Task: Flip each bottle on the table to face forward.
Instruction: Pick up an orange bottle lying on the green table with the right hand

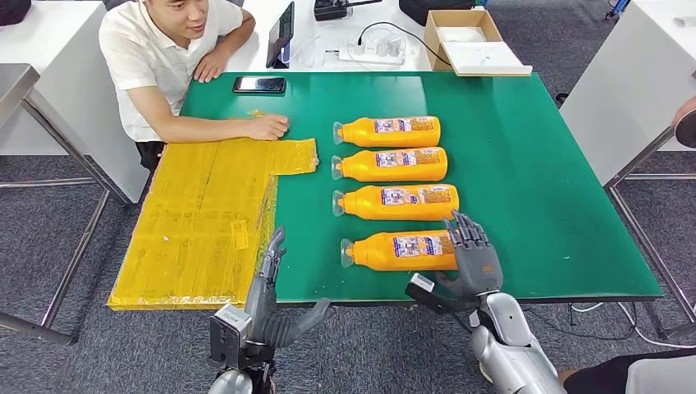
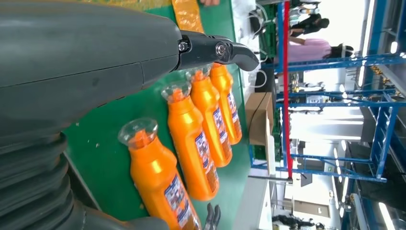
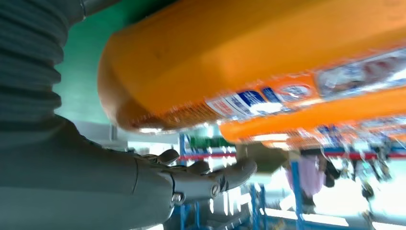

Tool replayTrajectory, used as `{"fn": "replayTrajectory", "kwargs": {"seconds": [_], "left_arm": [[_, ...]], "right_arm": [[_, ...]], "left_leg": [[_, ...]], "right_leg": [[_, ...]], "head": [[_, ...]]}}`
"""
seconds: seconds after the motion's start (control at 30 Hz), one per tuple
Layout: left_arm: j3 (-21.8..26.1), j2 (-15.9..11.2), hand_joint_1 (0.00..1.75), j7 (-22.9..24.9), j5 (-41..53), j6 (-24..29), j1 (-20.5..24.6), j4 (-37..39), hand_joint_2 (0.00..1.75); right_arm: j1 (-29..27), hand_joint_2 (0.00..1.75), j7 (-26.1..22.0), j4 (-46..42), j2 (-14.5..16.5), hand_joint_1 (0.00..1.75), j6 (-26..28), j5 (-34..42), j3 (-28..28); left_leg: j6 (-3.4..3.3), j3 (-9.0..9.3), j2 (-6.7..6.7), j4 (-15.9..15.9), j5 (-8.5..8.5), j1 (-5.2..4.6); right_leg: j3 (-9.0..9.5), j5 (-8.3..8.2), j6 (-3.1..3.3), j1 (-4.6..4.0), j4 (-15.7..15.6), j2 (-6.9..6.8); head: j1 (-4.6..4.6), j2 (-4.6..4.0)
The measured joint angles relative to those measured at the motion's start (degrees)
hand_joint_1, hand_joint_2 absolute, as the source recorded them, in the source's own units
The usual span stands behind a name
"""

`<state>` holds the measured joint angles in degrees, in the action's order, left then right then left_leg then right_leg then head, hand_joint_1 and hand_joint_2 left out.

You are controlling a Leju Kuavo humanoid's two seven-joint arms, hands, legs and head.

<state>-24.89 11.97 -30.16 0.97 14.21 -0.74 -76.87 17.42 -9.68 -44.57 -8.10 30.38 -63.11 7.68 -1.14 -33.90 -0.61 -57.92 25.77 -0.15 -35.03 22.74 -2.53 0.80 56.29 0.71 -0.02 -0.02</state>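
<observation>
Four orange bottles lie side by side on the green table (image 1: 542, 164), caps pointing left and labels up. The nearest bottle (image 1: 394, 250) (image 2: 160, 184) (image 3: 249, 62) has my right hand (image 1: 472, 250) (image 3: 95, 191) at its base end, fingers stretched level and forward, not touching it, and the thumb (image 3: 215, 177) apart from it. Beyond it lie the second bottle (image 1: 402, 202) (image 2: 191, 148), the third bottle (image 1: 398, 164) and the farthest bottle (image 1: 394, 131). My left hand (image 1: 267, 275) (image 2: 95, 57) hovers open at the table's front edge, left of the nearest bottle's cap, holding nothing.
A yellow taped sheet (image 1: 205, 222) covers the table's left part and overhangs its edge. A person sits at the far left corner with a hand (image 1: 267, 127) on the sheet. A phone (image 1: 258, 84) lies at the back edge. A cardboard box (image 1: 472, 41) stands on the white table behind.
</observation>
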Motion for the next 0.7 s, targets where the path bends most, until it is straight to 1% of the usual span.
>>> {"fn": "replayTrajectory", "kwargs": {"seconds": [0.13, 0.27, 0.33, 0.37, 0.47, 0.5, 0.57, 0.6, 0.7], "left_arm": [[0.0, 0.0, 0.00, 1.1, -1.3, -1.2, 0.0, 0.0, 1.75], [0.1, 0.0, 0.00, 1.7, -1.8, -2.1, 0.1, 0.0, 1.75], [0.1, 0.0, 0.00, 1.9, -2.1, -2.4, 0.2, 0.0, 1.75], [0.1, 0.0, 0.00, 2.0, -2.3, -2.6, 0.3, 0.0, 1.75], [0.1, 0.0, 0.00, 2.2, -2.7, -3.2, 0.6, 0.0, 1.75], [0.1, 0.0, 0.00, 2.3, -2.9, -3.4, 0.8, 0.0, 1.75], [0.1, 0.0, 0.00, 2.3, -3.1, -3.7, 1.0, 0.0, 1.75], [0.0, 0.0, 0.00, 2.3, -3.1, -3.8, 1.0, 0.0, 1.75], [0.0, 0.0, 0.00, 2.3, -3.2, -4.0, 1.1, 0.0, 1.75]], "right_arm": [[2.6, 1.75, 1.0, 2.7, -0.4, 0.00, -5.5, 1.7, 0.5], [5.3, 1.75, 1.5, 5.5, -0.7, 0.00, -9.7, 2.4, 1.0], [6.8, 1.75, 2.2, 7.0, -0.7, 0.05, -11.6, 2.1, 1.5], [7.6, 1.75, 2.5, 7.8, -0.7, 0.23, -12.7, 1.7, 1.9], [9.8, 1.75, 3.3, 10.2, -0.8, 1.15, -16.5, 0.3, 3.3], [10.3, 1.75, 3.4, 10.9, -0.9, 1.30, -17.8, -0.1, 3.9], [11.2, 1.75, 3.3, 12.1, -1.0, 1.33, -19.4, -0.5, 4.9], [11.6, 1.75, 3.2, 12.5, -1.1, 1.39, -19.9, -0.6, 5.3], [12.3, 1.75, 2.8, 13.5, -1.3, 1.69, -20.3, -0.6, 6.3]], "left_leg": [[0.00, 0.11, 0.02, 0.0, 0.00, 0.00], [-0.01, 0.31, 0.05, 0.0, 0.02, 0.00], [-0.03, 0.44, 0.09, 0.0, 0.03, 0.00], [-0.05, 0.53, 0.10, 0.0, 0.05, 0.00], [-0.10, 0.82, 0.13, 0.0, 0.08, -0.01], [-0.11, 0.89, 0.13, 0.0, 0.08, -0.01], [-0.13, 1.00, 0.13, 0.0, 0.07, -0.02], [-0.13, 1.04, 0.13, 0.0, 0.07, -0.03], [-0.14, 1.14, 0.13, 0.0, 0.06, -0.04]], "right_leg": [[0.07, 0.00, 0.00, -0.01, 0.0, 0.01], [0.24, 0.00, 0.00, -0.01, 0.0, 0.02], [0.37, 0.00, 0.00, -0.01, 0.0, 0.02], [0.45, 0.00, 0.00, -0.01, 0.0, 0.03], [0.71, -0.01, -0.01, -0.01, -0.1, 0.05], [0.78, -0.01, -0.01, -0.01, -0.1, 0.06], [0.90, -0.04, -0.04, -0.01, -0.1, 0.05], [0.94, -0.05, -0.05, -0.01, -0.1, 0.06], [1.03, -0.07, -0.05, 0.00, -0.1, 0.06]], "head": [[0.00, 0.01], [0.00, 0.01], [0.00, 0.01], [0.00, 0.01], [0.01, 0.02], [0.01, 0.02], [0.01, 0.01], [0.01, 0.01], [0.00, 0.00]]}}
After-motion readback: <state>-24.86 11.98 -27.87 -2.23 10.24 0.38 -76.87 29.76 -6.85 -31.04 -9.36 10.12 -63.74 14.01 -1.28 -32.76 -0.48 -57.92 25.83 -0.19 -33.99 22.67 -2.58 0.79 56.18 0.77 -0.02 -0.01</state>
